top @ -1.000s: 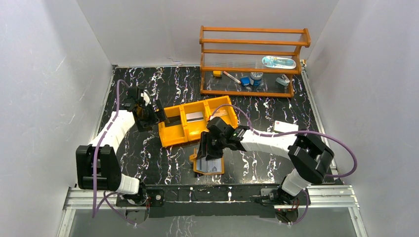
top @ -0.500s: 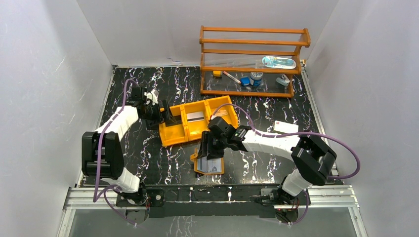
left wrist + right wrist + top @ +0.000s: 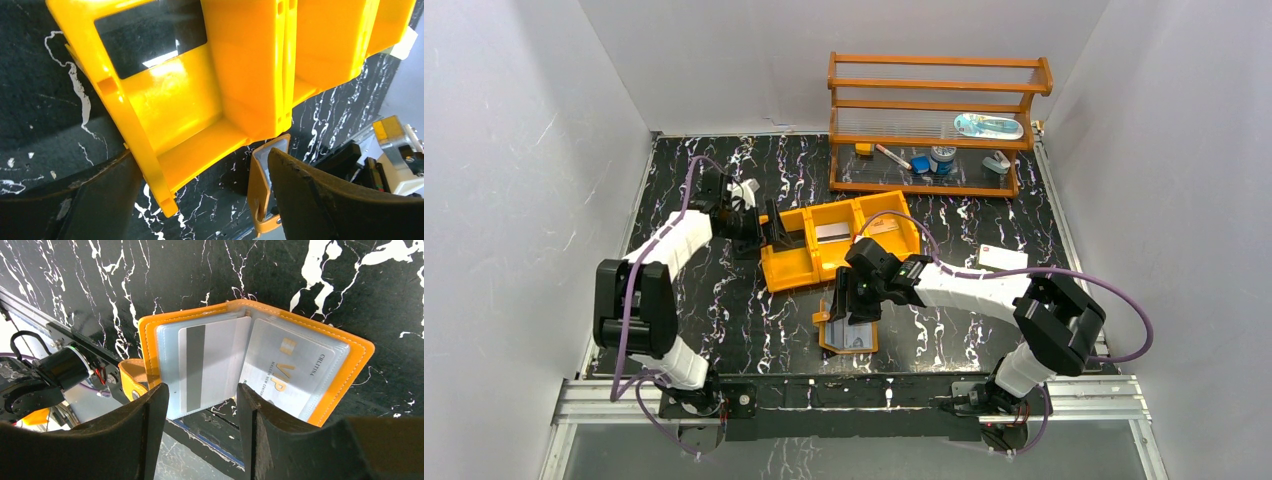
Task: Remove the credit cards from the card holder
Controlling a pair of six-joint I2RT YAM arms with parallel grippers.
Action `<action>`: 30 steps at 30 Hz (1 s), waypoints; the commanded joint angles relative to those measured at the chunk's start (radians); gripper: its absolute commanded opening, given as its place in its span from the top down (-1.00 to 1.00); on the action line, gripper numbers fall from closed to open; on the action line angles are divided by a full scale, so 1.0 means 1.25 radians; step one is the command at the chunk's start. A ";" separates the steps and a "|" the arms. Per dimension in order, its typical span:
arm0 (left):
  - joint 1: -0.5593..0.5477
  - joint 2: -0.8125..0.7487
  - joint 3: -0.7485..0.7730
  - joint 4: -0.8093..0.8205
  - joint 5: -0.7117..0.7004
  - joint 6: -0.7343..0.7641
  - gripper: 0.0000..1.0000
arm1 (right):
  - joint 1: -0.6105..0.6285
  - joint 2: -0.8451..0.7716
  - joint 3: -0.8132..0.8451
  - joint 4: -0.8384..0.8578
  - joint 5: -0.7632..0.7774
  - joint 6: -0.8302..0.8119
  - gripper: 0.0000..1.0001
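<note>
Two credit cards (image 3: 207, 365) are showing in the open card holder (image 3: 147, 345), which is lying on the worktop (image 3: 350, 280) near its front edge with its left cover tilted up, the striped card (image 3: 220, 355) seemingly sliding partway from the left pocket and the VIP card (image 3: 287, 372) sitting in the right. The right claw (image 3: 201, 395) is hovering half-spread astride the striped card, pinching nothing; it is likely needing to close on that free edge and pull along the pocket's line. The left claw (image 3: 202, 160) is standing wide around the orange tray (image 3: 240, 75).
</note>
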 commanded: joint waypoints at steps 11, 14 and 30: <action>-0.004 -0.296 -0.053 -0.128 -0.128 -0.065 -0.93 | 0.002 -0.027 -0.014 0.024 0.002 0.026 -0.21; -0.007 -0.366 -0.105 -0.133 -0.010 -0.092 -0.77 | 0.003 -0.024 -0.035 0.051 -0.010 0.048 -0.14; -0.309 -0.440 -0.296 -0.047 -0.006 -0.233 -0.40 | 0.003 0.053 -0.044 0.101 -0.051 0.095 0.06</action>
